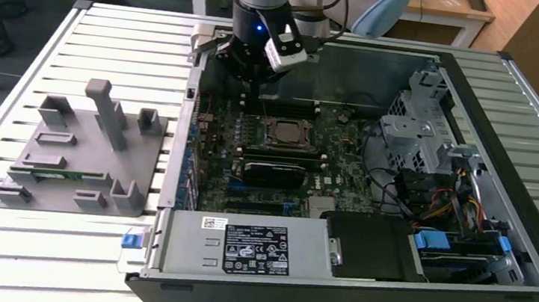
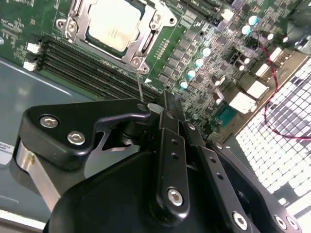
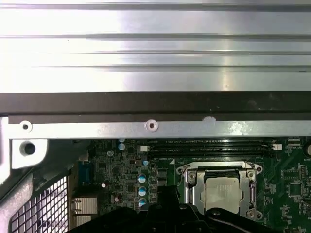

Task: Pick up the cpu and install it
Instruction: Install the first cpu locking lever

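Note:
The cpu (image 1: 286, 132) lies flat in the silver socket frame (image 1: 285, 144) on the green motherboard inside the open computer case. Its silver top also shows in both wrist views (image 2: 114, 24) (image 3: 222, 190), with the frame's metal bracket around it. My gripper (image 1: 256, 82) hangs above the far end of the motherboard, beyond the socket and apart from the cpu. In the second wrist view its black fingers (image 2: 165, 104) are pressed together, shut on nothing. The socket's thin wire lever (image 2: 140, 87) stands just in front of the fingertips.
A grey fixture block (image 1: 83, 154) with a green memory stick (image 1: 57, 171) sits on the slatted table at the exterior view's left. Inside the case are a power supply (image 1: 239, 245), a drive cage (image 1: 417, 129) and loose cables (image 1: 444, 207). The case's metal rim (image 3: 150, 127) runs close behind the gripper.

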`<state>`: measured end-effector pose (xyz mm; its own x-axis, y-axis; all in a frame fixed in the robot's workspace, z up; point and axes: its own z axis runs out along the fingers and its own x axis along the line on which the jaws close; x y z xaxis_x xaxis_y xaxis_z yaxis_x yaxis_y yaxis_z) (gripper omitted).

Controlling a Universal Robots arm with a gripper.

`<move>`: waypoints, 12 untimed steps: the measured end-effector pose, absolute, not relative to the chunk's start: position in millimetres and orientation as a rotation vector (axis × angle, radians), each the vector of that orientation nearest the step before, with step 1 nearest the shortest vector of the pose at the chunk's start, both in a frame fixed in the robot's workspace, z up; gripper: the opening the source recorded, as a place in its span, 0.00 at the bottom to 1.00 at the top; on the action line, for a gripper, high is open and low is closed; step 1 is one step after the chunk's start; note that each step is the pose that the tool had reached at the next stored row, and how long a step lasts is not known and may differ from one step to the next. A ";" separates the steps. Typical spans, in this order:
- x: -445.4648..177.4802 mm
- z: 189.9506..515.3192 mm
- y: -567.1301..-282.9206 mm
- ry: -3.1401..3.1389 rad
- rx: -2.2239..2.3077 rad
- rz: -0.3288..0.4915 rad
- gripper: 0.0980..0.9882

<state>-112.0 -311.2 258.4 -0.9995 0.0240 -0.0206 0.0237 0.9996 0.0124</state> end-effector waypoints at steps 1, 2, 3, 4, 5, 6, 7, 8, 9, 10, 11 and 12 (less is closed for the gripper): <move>-112.0 258.0 -310.1 3.121 0.037 0.019 0.01; -112.0 257.7 -309.2 3.120 0.037 0.019 0.01; -112.0 257.5 -308.1 3.121 0.037 0.019 0.01; -112.0 257.4 -307.2 3.121 0.036 0.019 0.01; -112.0 257.3 -306.3 3.121 0.036 0.019 0.01; -112.0 257.1 -305.3 3.121 0.035 0.019 0.01; -112.0 257.1 -304.4 3.121 0.034 0.019 0.01; -112.0 257.1 -303.9 3.121 0.033 0.019 0.01; -111.9 257.1 -303.7 3.121 0.031 0.019 0.01; -111.6 257.1 -303.6 3.121 0.030 0.019 0.01; -111.2 257.1 -303.5 3.121 0.029 0.019 0.01; -110.4 257.0 -303.4 3.120 0.029 0.019 0.01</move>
<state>-110.4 -303.4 257.0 -0.9996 0.0186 -0.0209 0.0183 0.9998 0.0126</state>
